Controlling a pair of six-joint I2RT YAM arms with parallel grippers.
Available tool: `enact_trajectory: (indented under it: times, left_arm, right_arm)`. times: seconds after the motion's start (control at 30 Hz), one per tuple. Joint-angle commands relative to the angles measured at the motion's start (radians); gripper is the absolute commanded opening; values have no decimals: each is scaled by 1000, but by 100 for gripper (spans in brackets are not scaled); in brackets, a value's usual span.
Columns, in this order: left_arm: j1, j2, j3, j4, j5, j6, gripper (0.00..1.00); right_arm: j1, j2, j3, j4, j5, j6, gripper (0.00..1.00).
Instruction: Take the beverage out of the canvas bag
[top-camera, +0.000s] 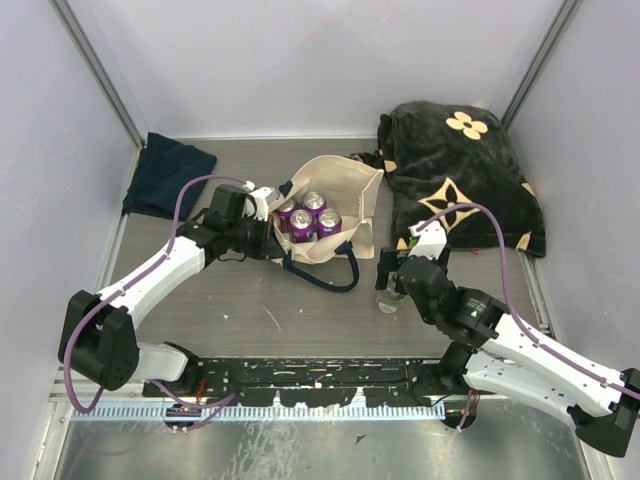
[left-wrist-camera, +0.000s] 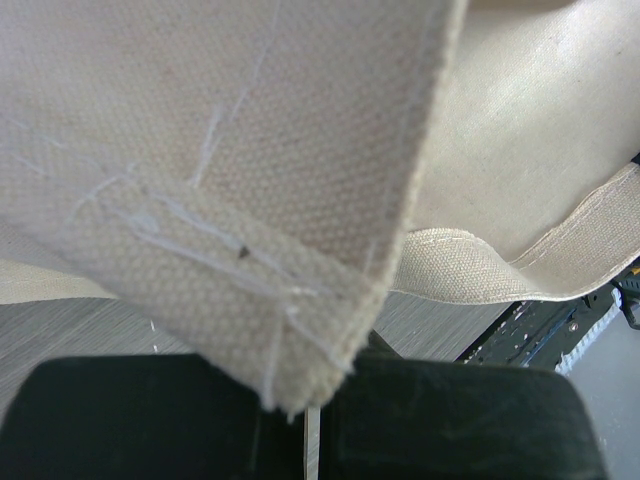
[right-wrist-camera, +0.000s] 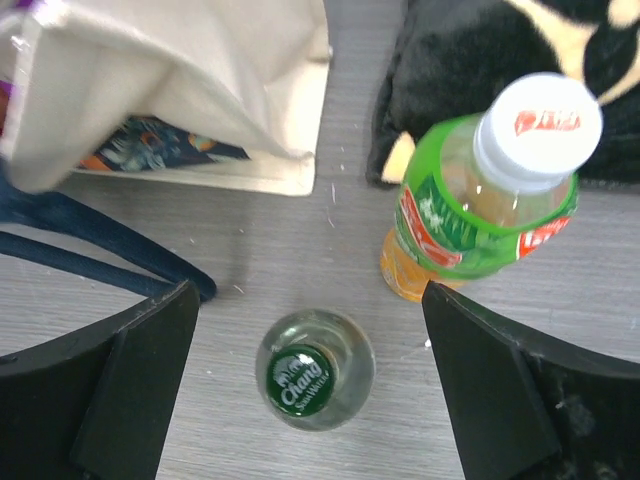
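Pinching the rim of the canvas bag (left-wrist-camera: 200, 150), the left fingers (left-wrist-camera: 150, 420) are closed on the cloth, probably to keep its mouth open and steady. The right fingers (right-wrist-camera: 120, 380) stand wide apart and grip nothing; a green-capped bottle (right-wrist-camera: 312, 372) stands upright on the table (right-wrist-camera: 300, 250) between them, outside the bag, beside an orange drink bottle (right-wrist-camera: 480, 210). Inside the bag sit purple cans (top-camera: 310, 218), well apart from the right fingers
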Motion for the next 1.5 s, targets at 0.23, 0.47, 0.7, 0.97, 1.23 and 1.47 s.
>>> enact_trajectory:
  times: [0.23,0.47,0.7,0.97,1.23,1.47]
  left_arm:
    - [3,-2,-49,-74,-39,-6,3]
    - [3,-16,-69,-53,-19,-21,2]
    - [1,-25,-80,-59,9,-24,0]
    - [1,-34,-109,-52,15,-8,0]
    - [2,-29,-127,-29,35,-9,0]
    - [2,-11,-96,-42,27,-5,0]
  right_arm:
    - [6,186,352,107,3,-172,93]
    - [6,429,577,165,-121,-270,49]
    - [5,639,718,180,-208,-285,1]
    - [-5,805,790,66,-243,-232,16]
    - [-111,879,792,5,-304,-147,80]
    - [-191,957,818,10,-372,-190,81]
